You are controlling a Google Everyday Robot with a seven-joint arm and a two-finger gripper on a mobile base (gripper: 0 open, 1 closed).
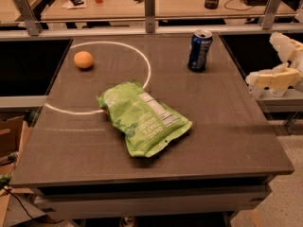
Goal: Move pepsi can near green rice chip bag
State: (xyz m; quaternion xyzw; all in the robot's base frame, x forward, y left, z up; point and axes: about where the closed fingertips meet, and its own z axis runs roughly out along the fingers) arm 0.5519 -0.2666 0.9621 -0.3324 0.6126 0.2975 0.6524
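The pepsi can [200, 50] is dark blue with a silver top and stands upright at the back right of the dark table [227, 126]. The green rice chip bag [142, 117] lies flat and crinkled near the table's middle, well apart from the can, in front of it and to its left. My gripper [260, 56] shows at the right edge of the view, beyond the table's right side and to the right of the can. Its pale fingers [279, 77] are spread apart and hold nothing.
An orange [83, 59] sits at the back left inside a white circle line [142, 56] drawn on the table. A metal rail with posts [149, 4] runs behind the table, with a cluttered desk beyond it. A cardboard box [9, 136] stands at the lower left.
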